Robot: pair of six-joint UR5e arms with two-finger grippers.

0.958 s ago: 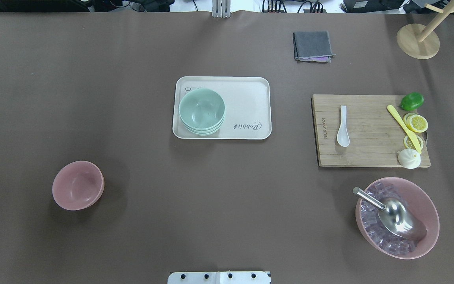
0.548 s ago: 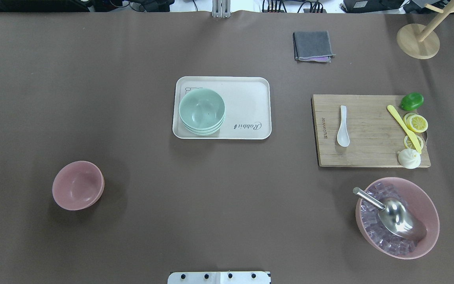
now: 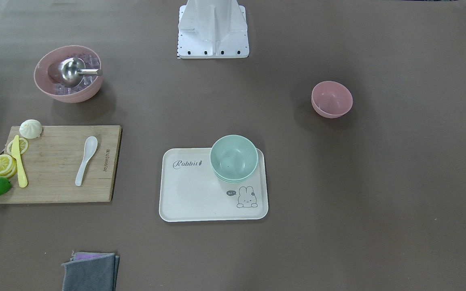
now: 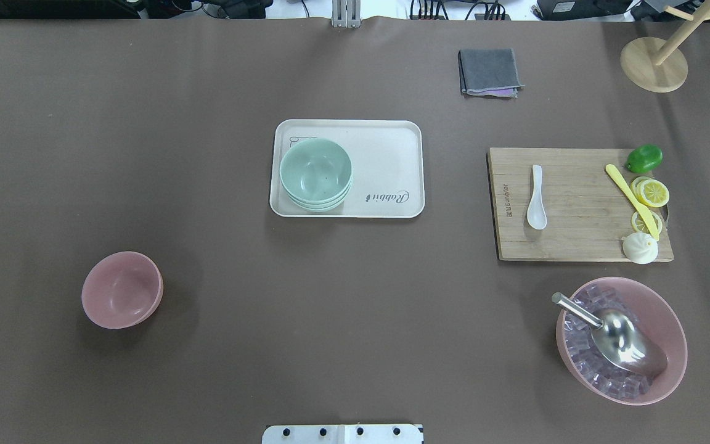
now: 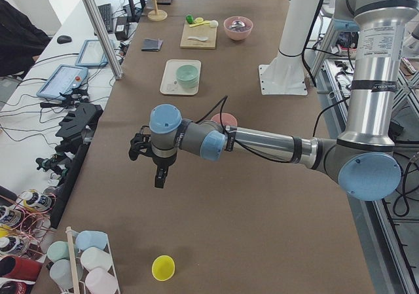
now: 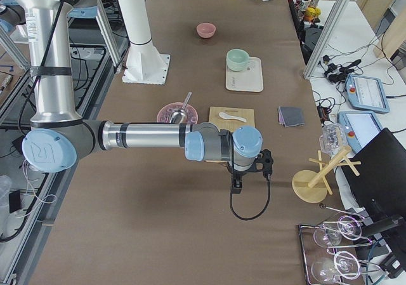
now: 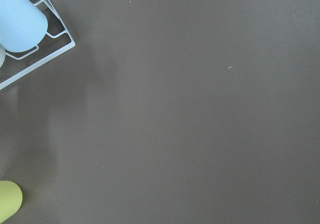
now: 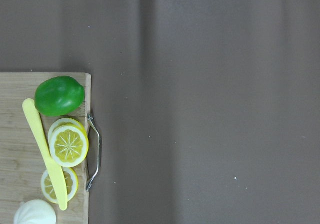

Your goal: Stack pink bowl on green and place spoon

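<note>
Front-facing view: the pink bowl [image 3: 332,99] sits alone on the brown table [image 3: 378,202], well apart from the green bowl [image 3: 234,157], which stands in one corner of the white tray [image 3: 200,198]. The white spoon [image 3: 86,161] lies flat on the wooden board [image 3: 55,178].

Overhead view: an ice bowl [image 4: 669,320] holding a metal scoop [image 4: 623,342] stands near the board.

Left-end view: the left claw [image 5: 159,181] hangs above bare table, on the near side of the pink bowl. I cannot tell whether it is spread.

Right-end view: the right claw [image 6: 236,183] hovers just beyond the board; again I cannot tell.

Left wrist view: bare table and a wire rack [image 7: 45,44] corner.

Right wrist view: a lime [image 8: 59,95] and lemon slices [image 8: 69,145] at the board's handle end.
</note>
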